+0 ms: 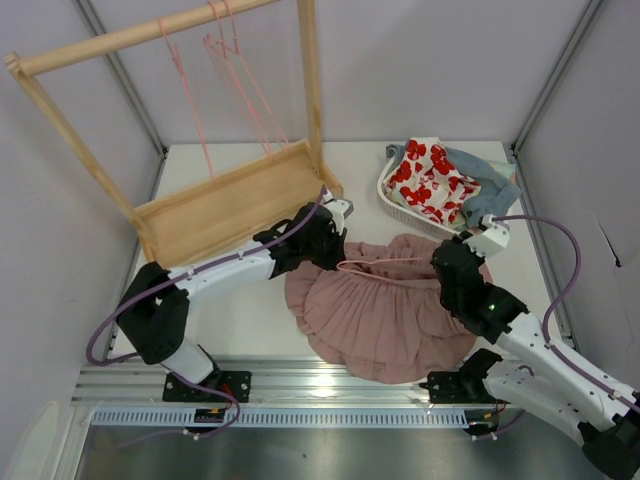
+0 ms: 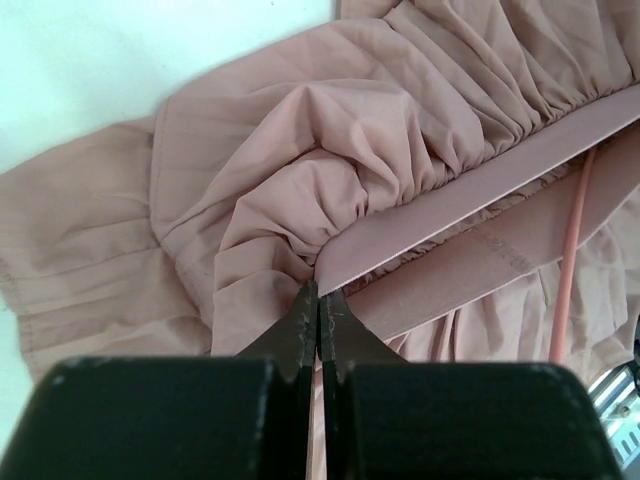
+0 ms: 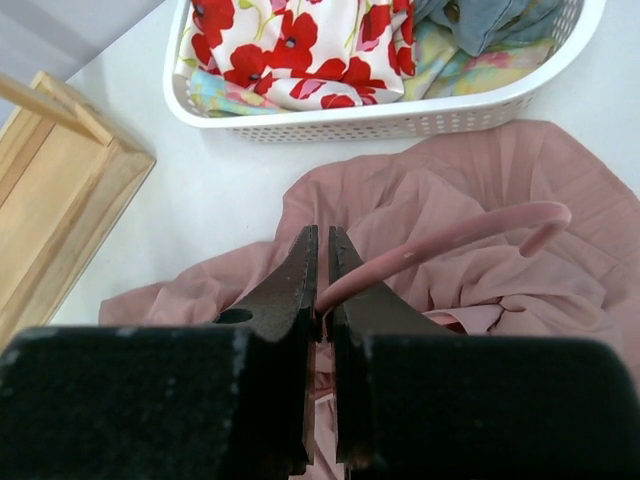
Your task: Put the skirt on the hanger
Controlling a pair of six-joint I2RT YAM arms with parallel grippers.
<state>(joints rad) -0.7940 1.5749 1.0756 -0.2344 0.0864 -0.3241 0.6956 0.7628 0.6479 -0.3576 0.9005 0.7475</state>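
The pink pleated skirt [image 1: 375, 320] lies spread on the desk [image 1: 240, 310] between the two arms. The thin pink hanger [image 1: 385, 262] lies across its top edge. The left arm [image 1: 230, 265] has its jaws shut tight at the end of the waistband [image 2: 480, 190], and they look to be pinching the cloth there. The right arm [image 1: 500, 310] has its jaws closed on the hanger, near its curved hook end.

I think the job now is to get the hanger inside the waist. To do it well, the left arm should lift only the top layer of the waistband, so a gap opens. Then the right arm can slide the hanger in flat and slow, so it does not snag the folds.

Some things are hard to see. The hanger is so thin that I can follow only parts of it. I cannot tell if the left jaws hold one layer or two. The white basket [image 3: 400, 120] of other clothes is cut off at the top of the right wrist view.
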